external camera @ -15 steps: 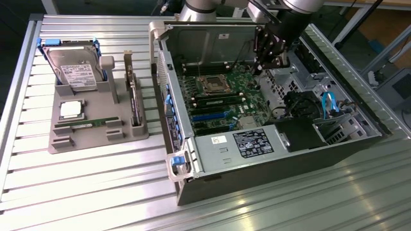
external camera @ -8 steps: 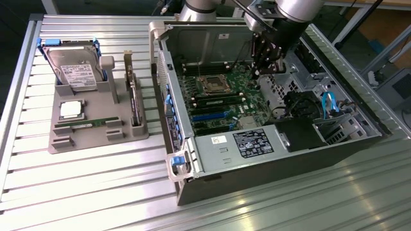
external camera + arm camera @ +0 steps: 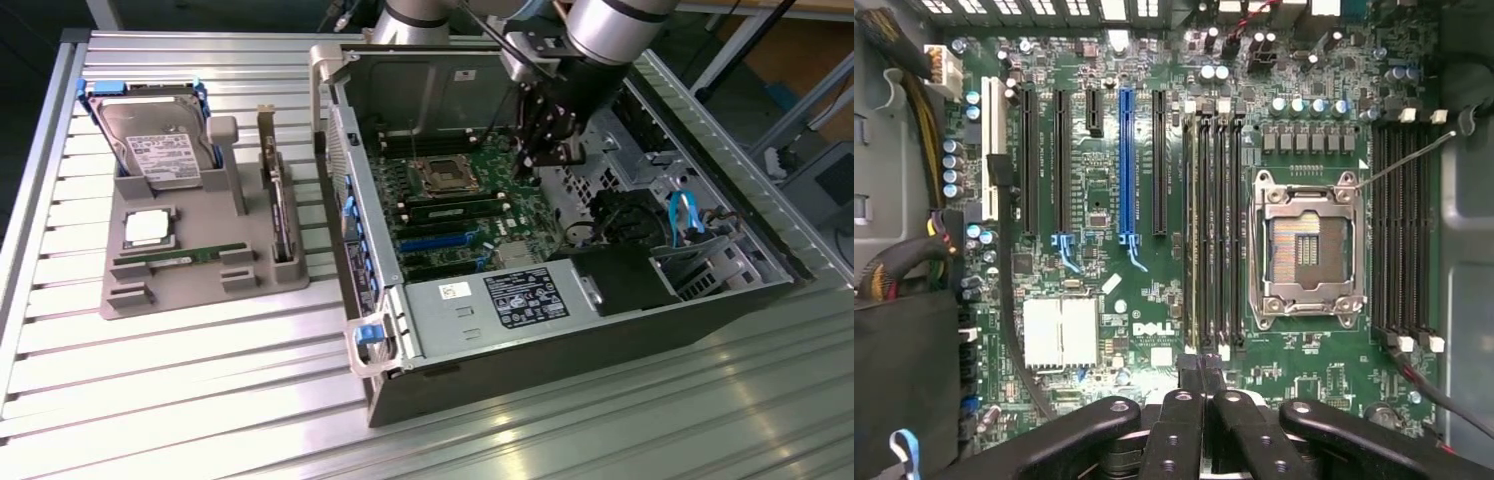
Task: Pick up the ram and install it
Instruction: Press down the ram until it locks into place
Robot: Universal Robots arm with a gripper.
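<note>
While the long green circuit-board ram stick (image 3: 174, 258) stands on its long edge in the grey parts tray (image 3: 200, 290) near the desk's edge at the exterior view's left, the gripper (image 3: 1200, 372) hangs over the green motherboard (image 3: 1104, 200) — fingertips pressed together, seemingly on nothing. The pick-up looks not yet done — a grasp calls for parted fingers aligned on the stick's thin edges.

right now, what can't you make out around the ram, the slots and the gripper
- exterior view: the gripper and arm cover the motherboard strip right under them
- wrist view: the gripper's body hides the near ends of the memory slots
- exterior view: the ram on the grey tray is too small to show its chips
- exterior view: hard drive label print is too small to read
</note>
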